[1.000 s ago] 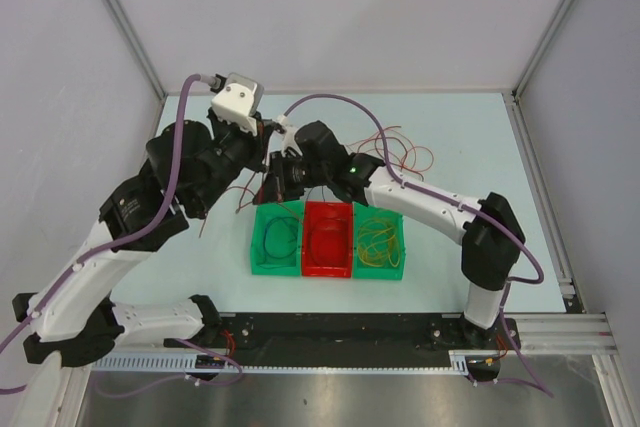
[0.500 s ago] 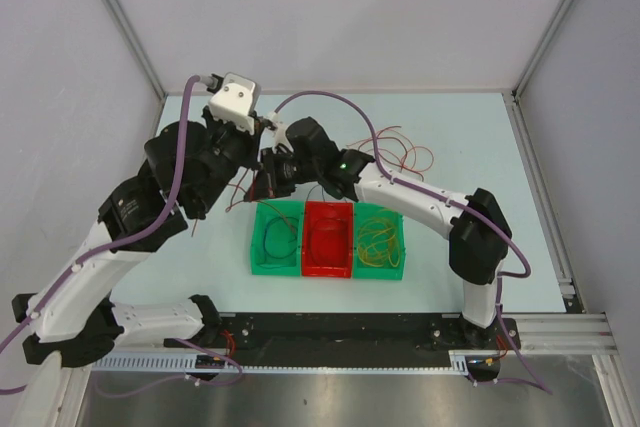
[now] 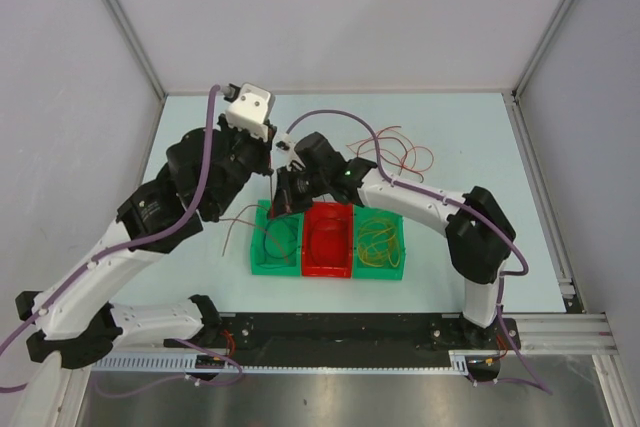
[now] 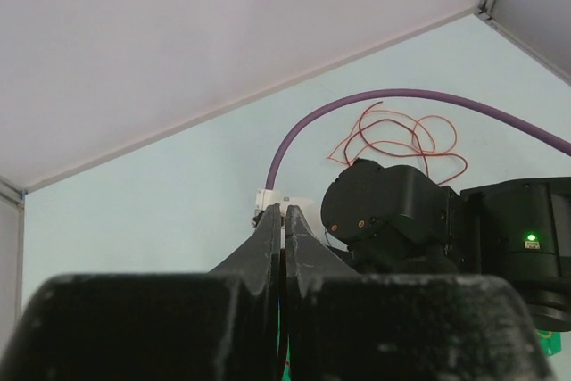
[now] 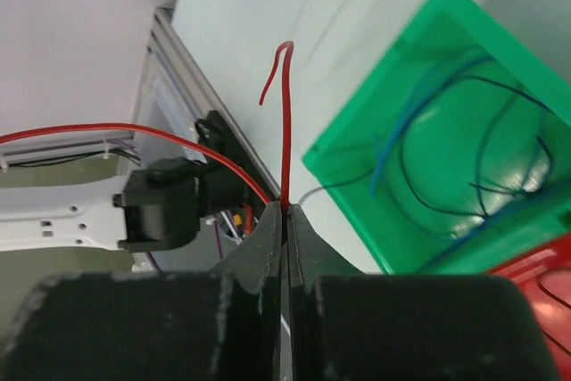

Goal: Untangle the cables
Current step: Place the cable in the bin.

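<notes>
The cables (image 3: 398, 153) were seen partly as a loose red tangle on the table (image 3: 480, 197), while blue loops were found in the green bin (image 3: 256, 247) and red ones in the red bin (image 3: 327, 271). One red cable (image 5: 285, 113) was pinched in the clenched right claw (image 5: 285, 213) beside the green bin. The left claw (image 4: 283, 220) was pressed closed, though whether anything was gripped could not be told.

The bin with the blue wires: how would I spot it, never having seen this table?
On the pale table, a row of three small bins sits just beyond the arms' bases. It is the leftmost bin, green, right beside the red bin. Unlike its neighbours, it alone holds thin blue cables.
</notes>
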Controlling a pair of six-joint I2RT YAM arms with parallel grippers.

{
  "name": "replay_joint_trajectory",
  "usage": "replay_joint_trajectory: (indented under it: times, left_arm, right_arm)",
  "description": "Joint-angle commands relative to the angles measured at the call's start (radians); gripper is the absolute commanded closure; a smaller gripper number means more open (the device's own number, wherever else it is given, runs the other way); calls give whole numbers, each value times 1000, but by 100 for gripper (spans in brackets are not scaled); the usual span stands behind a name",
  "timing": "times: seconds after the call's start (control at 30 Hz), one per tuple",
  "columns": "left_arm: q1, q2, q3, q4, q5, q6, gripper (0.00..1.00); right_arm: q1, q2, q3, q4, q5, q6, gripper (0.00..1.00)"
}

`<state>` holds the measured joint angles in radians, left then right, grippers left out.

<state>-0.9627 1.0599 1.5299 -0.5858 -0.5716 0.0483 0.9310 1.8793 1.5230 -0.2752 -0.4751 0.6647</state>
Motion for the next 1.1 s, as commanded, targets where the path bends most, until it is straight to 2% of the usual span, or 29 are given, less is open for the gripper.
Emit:
replay_joint_trajectory:
  times: [0.0, 0.37, 0.6, 0.77, 0.83, 0.87, 0.9, 0.97, 1.07]
  left_arm:
    - [-5, -40, 49, 429, 15, -22, 100]
    - [-5, -41, 29, 438, 58, -73, 100]
    - [-5, -32, 39, 431, 79, -93, 100]
    - [-5, -67, -49, 417, 47, -114, 100]
    - [-5, -115, -131, 390, 0, -146, 99]
    - [-5, -135, -161, 377, -20, -160, 97]
    - [-2, -158, -227, 363, -43, -198, 89]
    - [8, -225, -290, 292, -120, -261, 81]
    - [80, -309, -413, 152, -125, -413, 58]
  right_arm:
    - [0, 18, -75, -288, 107, -135, 100]
    - [-12, -38, -84, -401, 182, -195, 100]
    - [-83, -120, -80, -424, 182, -208, 100]
    - [-130, -135, -57, -424, 173, -197, 100]
    - [-132, -132, -31, -432, 184, -198, 100]
    - [-133, -131, -23, -436, 194, -197, 100]
    - [-132, -129, -15, -435, 199, -198, 100]
    - [-121, -124, 8, -426, 199, -197, 100]
    - [-83, -102, 51, -423, 207, -206, 100]
